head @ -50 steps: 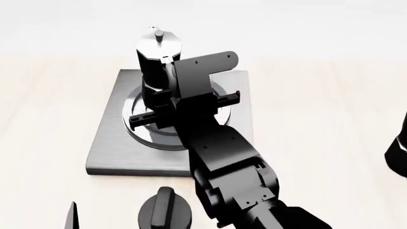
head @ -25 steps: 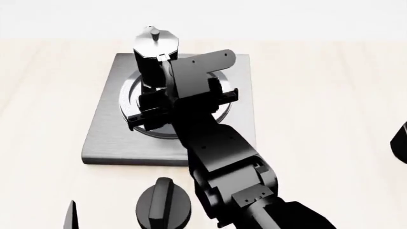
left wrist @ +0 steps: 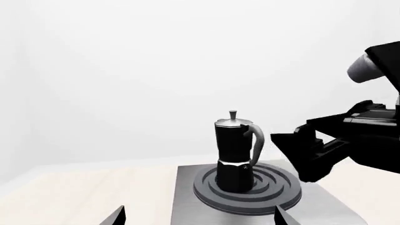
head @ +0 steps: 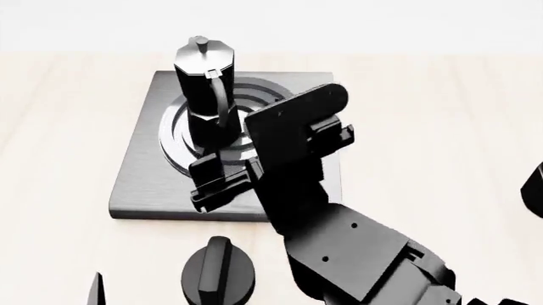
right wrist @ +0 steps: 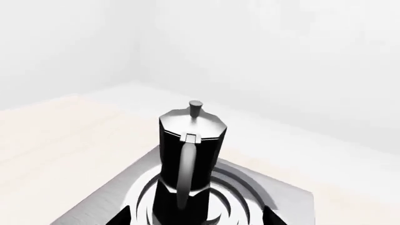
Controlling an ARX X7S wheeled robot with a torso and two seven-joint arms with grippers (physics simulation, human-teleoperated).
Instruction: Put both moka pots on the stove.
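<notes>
One moka pot [head: 203,86] stands upright on the round burner of the stove [head: 144,171], its handle turned toward my right arm. My right gripper [head: 269,159] is open and sits just short of the pot on the near right, holding nothing. In the right wrist view the pot [right wrist: 190,154] stands ahead of the gripper [right wrist: 195,220], between its two spread fingertips [right wrist: 122,218]. My left gripper [left wrist: 200,220] is open and empty, low at the near left, looking across at the pot [left wrist: 234,150] and stove [left wrist: 187,197]. A black sliver [head: 536,184] at the right edge could be the other pot.
A short round black knob with a ridge [head: 219,273] sits on the pale wooden table in front of the stove. One left fingertip [head: 96,289] pokes in at the near-left corner. In the left wrist view the right gripper [left wrist: 325,150] hangs beside the burner.
My right gripper was open around the pot's lower body; it has drawn back toward the near right. The pot stays standing on the burner.
</notes>
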